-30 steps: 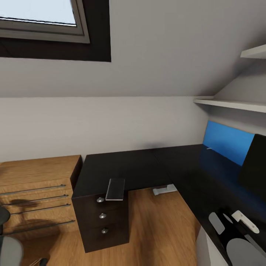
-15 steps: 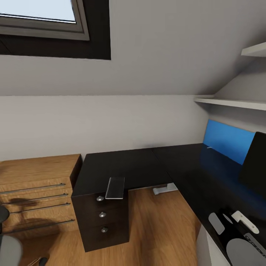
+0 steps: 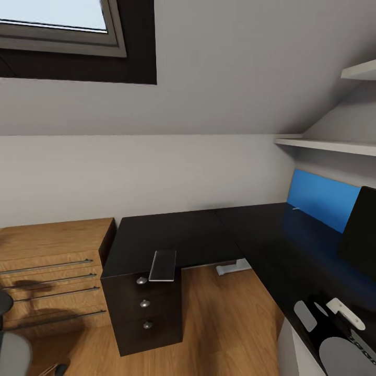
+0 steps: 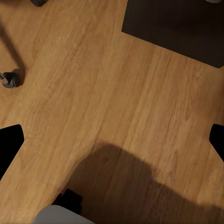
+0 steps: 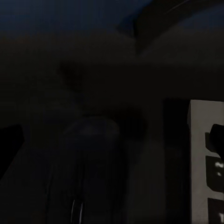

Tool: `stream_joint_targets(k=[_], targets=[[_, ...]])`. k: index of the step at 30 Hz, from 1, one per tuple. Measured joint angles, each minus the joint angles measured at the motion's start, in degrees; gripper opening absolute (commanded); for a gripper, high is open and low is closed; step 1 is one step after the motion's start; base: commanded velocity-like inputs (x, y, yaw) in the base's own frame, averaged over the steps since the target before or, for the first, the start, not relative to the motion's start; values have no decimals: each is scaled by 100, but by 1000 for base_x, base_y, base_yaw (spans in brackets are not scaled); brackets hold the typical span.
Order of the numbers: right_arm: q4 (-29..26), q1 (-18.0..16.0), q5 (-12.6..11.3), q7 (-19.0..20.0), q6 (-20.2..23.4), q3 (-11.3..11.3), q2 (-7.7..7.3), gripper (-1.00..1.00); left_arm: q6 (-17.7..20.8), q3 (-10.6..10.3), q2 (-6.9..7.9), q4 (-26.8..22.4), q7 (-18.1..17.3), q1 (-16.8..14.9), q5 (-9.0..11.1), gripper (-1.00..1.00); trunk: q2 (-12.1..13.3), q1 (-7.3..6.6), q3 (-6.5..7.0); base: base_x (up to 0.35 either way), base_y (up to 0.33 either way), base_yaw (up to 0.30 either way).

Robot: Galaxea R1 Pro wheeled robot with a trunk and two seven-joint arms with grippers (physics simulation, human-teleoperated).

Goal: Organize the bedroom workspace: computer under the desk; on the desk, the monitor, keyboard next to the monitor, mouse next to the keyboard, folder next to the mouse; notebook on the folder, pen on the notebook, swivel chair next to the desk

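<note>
Attic bedroom, sloped grey walls, light wood floor.

At frame centre of the head view, worktop (image 3: pixel 209 235): L-shaped, glossy black, with a dark drawer unit (image 3: pixel 146 313) under its left end. On the worktop at the right edge of the frame, monitor (image 3: pixel 360 230), black screen, upright; that step judged done. Behind it, along the wall, a blue panel (image 3: pixel 318 201); possibly the folder, cannot tell. On the worktop's near left edge, above the drawers, a near-black slab (image 3: pixel 163 266), lying flat; notebook or keyboard, cannot tell.

Further out, at lower left, swivel chair (image 3: pixel 9 350), grey seat at the frame's corner, well apart from the worktop, with a wooden dresser (image 3: pixel 52 261) behind it. Chair still to be brought alongside, by the look of things. Most of the tidying judged still ahead.

Left pincer (image 4: pixel 112 144): released, fingers wide apart, nothing between, over bare floor near a chair castor (image 4: pixel 10 79). Right pincer (image 5: pixel 112 140): also spread and empty, over the dark worktop.

Skylight (image 3: pixel 52 21) at upper left, shelves (image 3: pixel 324 146) at upper right.
</note>
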Motion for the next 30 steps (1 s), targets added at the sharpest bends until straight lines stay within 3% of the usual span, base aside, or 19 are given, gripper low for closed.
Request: stream_joint_targets(k=[12,15,17,21,24,25,27,30], targets=[[-87,0,26,-4,-304,57,87,100,15,-6,8,92,14,0,7,100,0,0,0,0,0,0],[-233,0,74,-8,-342,86,258,100,15,-8,12,126,16,0,10,100,0,0,0,0,0,28],[-388,0,227,-10,-352,211,437,100,18,-9,14,137,17,0,11,100,0,0,0,0,0,144],[-492,1,507,-18,-372,423,656,100,15,-15,17,211,23,0,12,100,0,0,0,0,0,220],[-521,7,726,-11,-382,532,926,100,7,-6,28,358,25,0,5,100,0,0,0,0,0,267],[-513,13,880,-14,-379,581,1081,100,4,-4,31,395,26,-2,1,100,0,0,0,0,0,277],[-471,25,1427,4,-375,649,1446,100,1,-3,34,431,30,-2,0,100,0,0,0,0,0,279],[-432,37,1734,16,-379,670,1688,100,0,-2,35,451,33,-1,3,100,0,0,0,0,0,280]])
